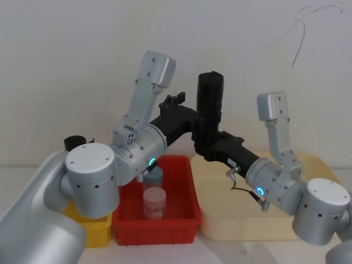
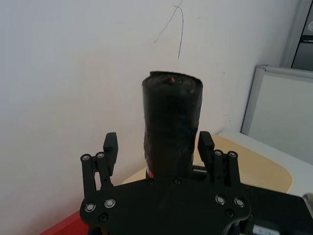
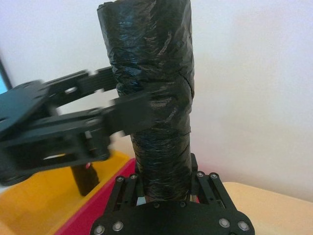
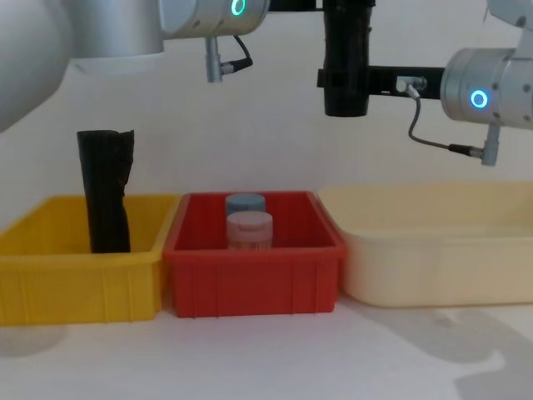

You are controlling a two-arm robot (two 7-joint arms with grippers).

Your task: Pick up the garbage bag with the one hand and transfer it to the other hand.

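Observation:
The garbage bag, a shiny black roll, stands upright in the air high above the bins. My right gripper, on the arm with the blue ring light, is shut on the roll's lower end. My left gripper, on the arm with the green-cyan ring light, is open around the roll's middle. Its fingers straddle the roll with a gap on one side. In the right wrist view, one left finger crosses in front of the garbage bag.
Below are a yellow bin holding another black roll with a ragged top, a red bin with two lidded jars, and a cream tray on the right. A white wall stands close behind.

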